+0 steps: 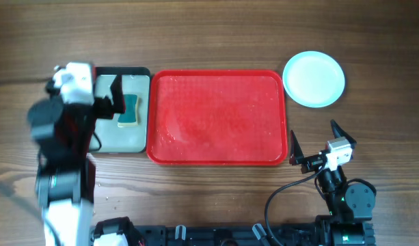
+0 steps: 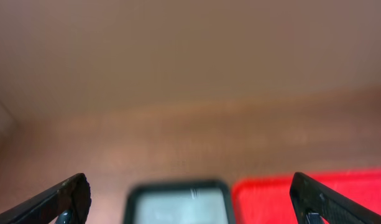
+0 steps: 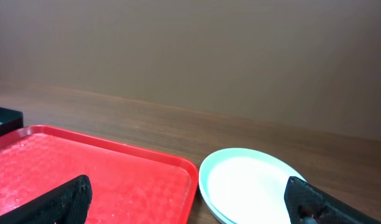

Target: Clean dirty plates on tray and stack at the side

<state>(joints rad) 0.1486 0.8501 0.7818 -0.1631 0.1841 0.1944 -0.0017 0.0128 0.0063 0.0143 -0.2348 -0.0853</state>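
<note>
The red tray (image 1: 216, 117) lies mid-table with no plates on it, only wet specks; it also shows in the right wrist view (image 3: 97, 174) and the left wrist view (image 2: 314, 186). The plates (image 1: 314, 78) sit stacked to the tray's upper right, a white one on top of pale aqua rims, also in the right wrist view (image 3: 252, 183). My left gripper (image 1: 113, 96) is open and empty above the small grey-green tray (image 1: 120, 137). My right gripper (image 1: 315, 143) is open and empty, near the red tray's lower right corner.
The black-rimmed grey-green tray holds a teal and yellow sponge (image 1: 130, 111); the tray shows blurred in the left wrist view (image 2: 178, 205). The left arm's body (image 1: 62, 164) stands over the table's left side. A black cable (image 1: 284, 195) runs by the right arm's base.
</note>
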